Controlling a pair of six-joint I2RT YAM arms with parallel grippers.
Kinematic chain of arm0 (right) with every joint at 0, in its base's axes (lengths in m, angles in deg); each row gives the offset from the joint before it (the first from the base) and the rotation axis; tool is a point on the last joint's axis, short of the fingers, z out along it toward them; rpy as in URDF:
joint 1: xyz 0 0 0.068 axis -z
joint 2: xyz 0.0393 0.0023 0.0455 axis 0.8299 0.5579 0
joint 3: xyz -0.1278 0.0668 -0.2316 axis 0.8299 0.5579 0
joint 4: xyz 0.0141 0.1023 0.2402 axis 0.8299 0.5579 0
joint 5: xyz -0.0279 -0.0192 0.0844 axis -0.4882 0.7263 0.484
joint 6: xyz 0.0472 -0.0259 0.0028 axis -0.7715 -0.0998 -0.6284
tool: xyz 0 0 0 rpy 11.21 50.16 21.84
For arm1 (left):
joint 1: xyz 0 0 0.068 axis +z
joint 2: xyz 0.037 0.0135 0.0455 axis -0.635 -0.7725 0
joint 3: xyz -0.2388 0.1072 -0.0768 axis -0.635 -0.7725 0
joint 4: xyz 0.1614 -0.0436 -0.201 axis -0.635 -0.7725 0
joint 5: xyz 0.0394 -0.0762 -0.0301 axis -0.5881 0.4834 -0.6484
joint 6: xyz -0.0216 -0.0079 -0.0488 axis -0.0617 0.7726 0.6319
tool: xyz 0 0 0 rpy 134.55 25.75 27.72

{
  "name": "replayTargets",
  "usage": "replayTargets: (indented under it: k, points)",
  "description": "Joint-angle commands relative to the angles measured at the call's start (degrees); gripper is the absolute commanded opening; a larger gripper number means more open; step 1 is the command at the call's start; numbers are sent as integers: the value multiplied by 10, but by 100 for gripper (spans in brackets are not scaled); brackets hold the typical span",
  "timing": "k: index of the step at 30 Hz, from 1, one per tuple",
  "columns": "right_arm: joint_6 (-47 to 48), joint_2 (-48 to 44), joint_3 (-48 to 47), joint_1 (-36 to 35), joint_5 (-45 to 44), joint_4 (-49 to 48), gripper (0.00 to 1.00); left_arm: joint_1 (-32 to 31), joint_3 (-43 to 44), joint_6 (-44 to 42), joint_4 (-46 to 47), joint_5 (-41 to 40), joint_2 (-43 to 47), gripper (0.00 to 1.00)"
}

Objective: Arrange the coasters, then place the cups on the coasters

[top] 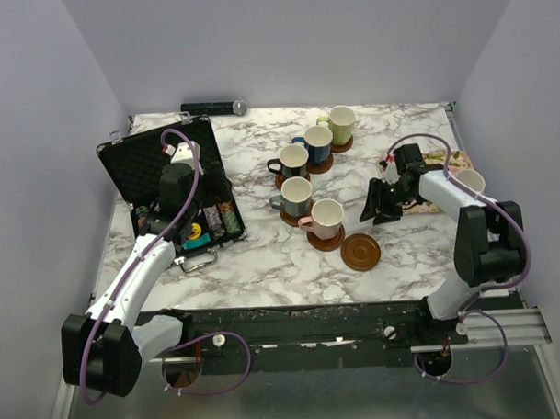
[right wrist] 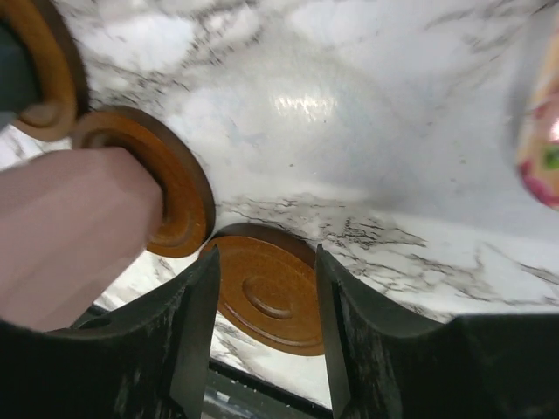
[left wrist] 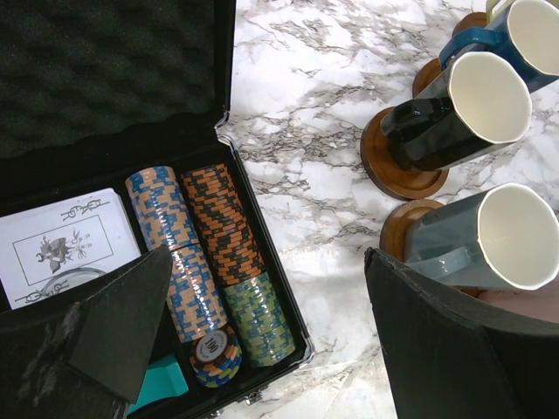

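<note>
Five cups stand on coasters in mid-table: yellow-green (top: 341, 125), dark blue (top: 317, 144), black (top: 292, 160), grey (top: 296, 196) and pink (top: 326, 218). One bare coaster (top: 361, 252) lies just right of the pink cup's coaster. My right gripper (top: 377, 208) hovers open above the marble beyond that bare coaster (right wrist: 271, 297), with nothing between its fingers; the pink cup (right wrist: 70, 227) is at its left. Another cup (top: 469, 183) stands at the far right, half hidden by the right arm. My left gripper (top: 176, 190) hangs wide open over the case, empty (left wrist: 271, 349).
An open black case (top: 159, 163) with rows of poker chips (left wrist: 205, 253) and a card deck (left wrist: 61, 249) fills the left side. A floral tray (top: 439, 158) lies under the right arm. A black bar (top: 212, 108) rests by the back wall.
</note>
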Motion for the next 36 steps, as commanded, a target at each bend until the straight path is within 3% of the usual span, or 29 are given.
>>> replayTargets:
  k: [1,9,20,27,36]
  points:
    - [8,-77,-46,3,-76,-2,56,3,11,-8,-4,-6,0,99]
    - [29,-148,-101,36,-254,6,57,3,16,-17,6,-6,-15,99]
    - [111,-89,-193,157,-320,9,54,3,-4,-15,30,-15,-27,99]
    - [199,-56,-217,211,-333,14,51,3,1,-19,36,-16,-52,99]
    - [309,-64,-190,250,-221,24,49,3,17,-20,46,-9,-84,99]
